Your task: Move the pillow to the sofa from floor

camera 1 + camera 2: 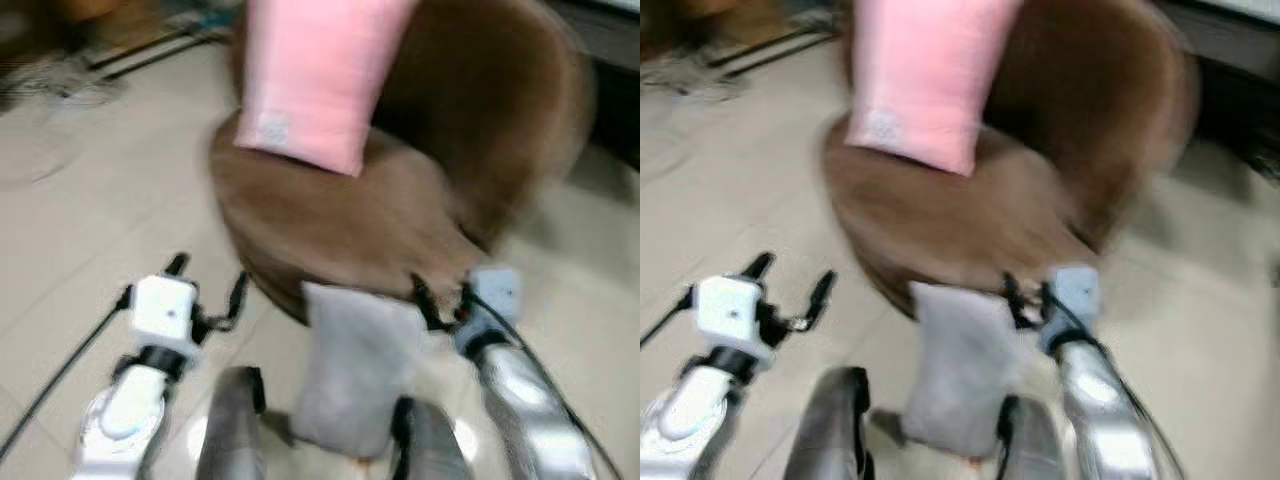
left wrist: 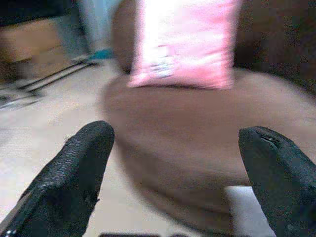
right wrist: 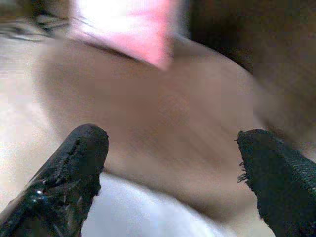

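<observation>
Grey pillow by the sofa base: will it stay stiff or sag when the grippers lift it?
The grey pillow looks soft and plump, so it will probably sag around whichever gripper pinches it. It seems light for its bulk. Leaning against the brown sofa, it may flop over if nudged.

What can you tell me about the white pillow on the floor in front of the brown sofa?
The white pillow is a plain, soft-looking rectangle, pale grey-white, blurred in these views. It stands roughly upright on the tiled floor, its top edge against the front of the brown sofa seat, between the robot's arms. The right pincer is close beside its upper right corner, fingers open; whether it touches is unclear. The left pincer is apart from it.
</observation>
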### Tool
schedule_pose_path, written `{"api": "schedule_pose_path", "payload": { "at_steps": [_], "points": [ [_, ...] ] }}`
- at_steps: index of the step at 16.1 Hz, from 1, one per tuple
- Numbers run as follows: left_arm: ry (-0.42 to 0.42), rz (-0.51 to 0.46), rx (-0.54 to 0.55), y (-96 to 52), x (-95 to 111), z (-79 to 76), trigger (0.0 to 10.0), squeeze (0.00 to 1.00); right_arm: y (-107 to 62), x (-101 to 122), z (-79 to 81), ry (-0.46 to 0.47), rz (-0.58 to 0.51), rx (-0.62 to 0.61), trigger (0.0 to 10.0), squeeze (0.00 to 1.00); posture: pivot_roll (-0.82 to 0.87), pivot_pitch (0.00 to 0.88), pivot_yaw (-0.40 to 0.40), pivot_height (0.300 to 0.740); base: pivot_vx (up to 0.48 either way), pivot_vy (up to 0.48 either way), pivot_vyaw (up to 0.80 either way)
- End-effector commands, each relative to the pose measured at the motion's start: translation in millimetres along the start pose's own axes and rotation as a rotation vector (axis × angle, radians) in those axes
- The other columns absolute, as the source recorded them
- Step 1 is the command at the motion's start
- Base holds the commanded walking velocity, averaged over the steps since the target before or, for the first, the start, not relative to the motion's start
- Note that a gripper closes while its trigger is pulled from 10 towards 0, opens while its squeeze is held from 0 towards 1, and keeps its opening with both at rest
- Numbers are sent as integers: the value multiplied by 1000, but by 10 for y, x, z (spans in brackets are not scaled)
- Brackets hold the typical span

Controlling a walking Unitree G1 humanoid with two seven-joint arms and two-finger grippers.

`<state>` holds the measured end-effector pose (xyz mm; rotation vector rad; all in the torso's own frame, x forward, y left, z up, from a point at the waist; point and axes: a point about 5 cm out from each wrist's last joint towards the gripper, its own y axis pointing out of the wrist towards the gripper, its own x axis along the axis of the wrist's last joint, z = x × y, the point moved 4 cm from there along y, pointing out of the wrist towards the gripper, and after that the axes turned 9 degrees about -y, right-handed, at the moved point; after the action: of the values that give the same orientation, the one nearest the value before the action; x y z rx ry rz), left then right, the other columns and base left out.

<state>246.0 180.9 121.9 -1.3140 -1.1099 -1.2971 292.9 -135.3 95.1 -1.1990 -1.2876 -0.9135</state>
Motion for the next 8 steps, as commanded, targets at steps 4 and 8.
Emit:
{"api": "schedule_pose_path", "payload": {
  "at_steps": [4, 8],
  "points": [
    [-16, 17, -65, 17, -42, -140, 10000, 243, -62, -88, -174, -1, 41, -70, 10000, 0, 65, 21, -44, 535, 162, 0, 0],
    [-13, 55, -130, -17, -108, -244, 10000, 247, -85, -171, -244, -3, 85, -104, 10000, 0, 63, 24, -44, 535, 0, 0, 0]
  ]
}}
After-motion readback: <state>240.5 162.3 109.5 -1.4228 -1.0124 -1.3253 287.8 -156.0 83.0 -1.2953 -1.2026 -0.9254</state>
